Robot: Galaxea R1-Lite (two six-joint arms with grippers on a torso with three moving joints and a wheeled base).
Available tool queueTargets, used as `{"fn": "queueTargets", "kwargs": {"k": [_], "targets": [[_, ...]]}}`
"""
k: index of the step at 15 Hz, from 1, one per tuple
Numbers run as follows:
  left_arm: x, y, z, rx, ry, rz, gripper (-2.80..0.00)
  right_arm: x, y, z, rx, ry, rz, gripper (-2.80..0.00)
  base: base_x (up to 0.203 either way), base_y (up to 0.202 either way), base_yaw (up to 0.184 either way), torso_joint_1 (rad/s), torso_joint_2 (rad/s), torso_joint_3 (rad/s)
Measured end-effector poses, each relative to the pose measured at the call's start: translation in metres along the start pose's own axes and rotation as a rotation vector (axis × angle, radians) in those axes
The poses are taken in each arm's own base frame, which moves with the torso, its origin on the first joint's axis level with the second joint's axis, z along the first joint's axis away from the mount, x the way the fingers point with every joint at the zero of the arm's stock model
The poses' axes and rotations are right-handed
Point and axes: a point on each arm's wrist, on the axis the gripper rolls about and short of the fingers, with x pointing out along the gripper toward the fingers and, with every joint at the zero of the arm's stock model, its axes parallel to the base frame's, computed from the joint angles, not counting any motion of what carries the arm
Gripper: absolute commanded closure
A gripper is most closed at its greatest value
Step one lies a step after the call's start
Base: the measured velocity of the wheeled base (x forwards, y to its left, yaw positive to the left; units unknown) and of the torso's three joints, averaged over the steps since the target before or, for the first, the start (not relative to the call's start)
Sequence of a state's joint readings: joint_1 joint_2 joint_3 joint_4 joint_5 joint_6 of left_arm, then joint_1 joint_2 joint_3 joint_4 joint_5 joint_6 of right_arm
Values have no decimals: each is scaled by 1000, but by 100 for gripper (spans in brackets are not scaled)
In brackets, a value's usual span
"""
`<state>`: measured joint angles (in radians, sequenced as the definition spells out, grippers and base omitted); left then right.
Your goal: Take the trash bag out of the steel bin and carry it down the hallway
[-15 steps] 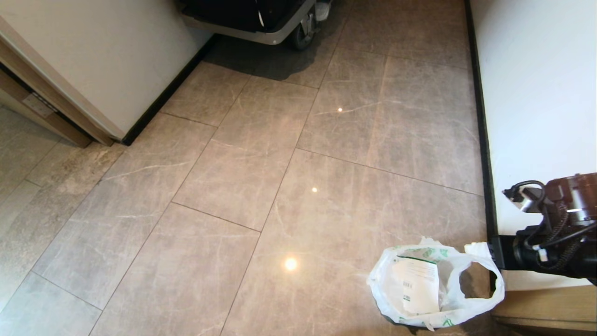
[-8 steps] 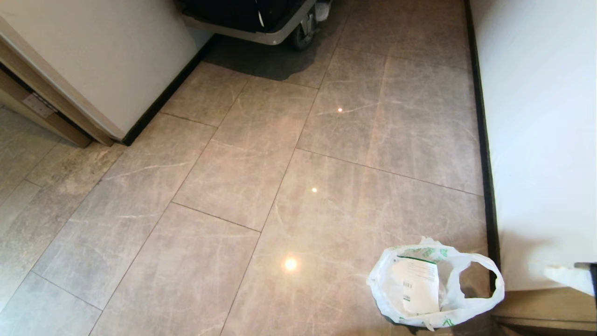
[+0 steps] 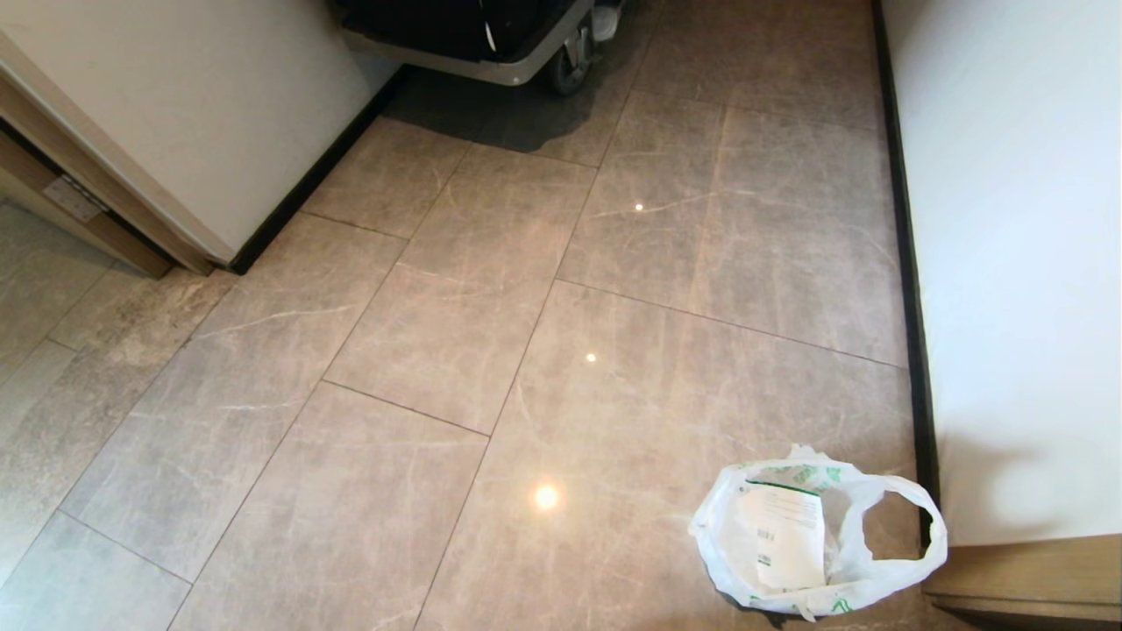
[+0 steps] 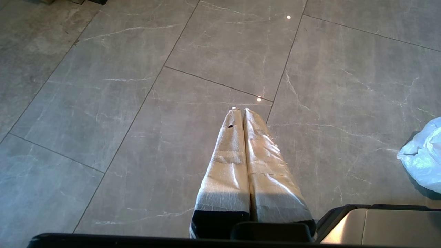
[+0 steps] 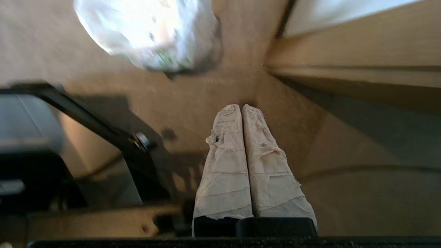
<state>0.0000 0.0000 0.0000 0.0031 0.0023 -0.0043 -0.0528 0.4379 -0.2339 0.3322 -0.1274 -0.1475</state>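
- Trash bag (image 3: 815, 548) in the head view slumps on the hallway floor (image 3: 526, 350) near the white wall (image 3: 1008, 263); its paper slip (image 3: 787, 536) carries unreadable print.
- Left gripper (image 4: 240, 110): jaws closed, empty, away from the bag.
- Right gripper (image 5: 240, 106): jaws pressed together, empty, short of the bag.

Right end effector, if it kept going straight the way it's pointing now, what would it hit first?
Probably the bare floor. The right end effector is shut on nothing and aims at tile. The trash bag lies off to one side of that line and the wooden ledge to the other. Depth is hard to judge.
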Motion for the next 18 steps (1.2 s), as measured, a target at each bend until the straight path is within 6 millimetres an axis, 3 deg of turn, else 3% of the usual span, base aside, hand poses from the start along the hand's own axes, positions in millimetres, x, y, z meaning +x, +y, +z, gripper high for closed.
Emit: {"fn": "queueTargets", "kwargs": {"k": [4,8,18], "targets": [[0,0,0,0,0,0,0,2,7,-27,65,-316,109,0,0,0,0,0,0,0],[0,0,0,0,0,0,0,-3,8,-40,81,-519,124,0,0,0,0,0,0,0],[0,0,0,1,0,0,0,-3,8,-45,96,-557,122,0,0,0,0,0,0,0]]}}
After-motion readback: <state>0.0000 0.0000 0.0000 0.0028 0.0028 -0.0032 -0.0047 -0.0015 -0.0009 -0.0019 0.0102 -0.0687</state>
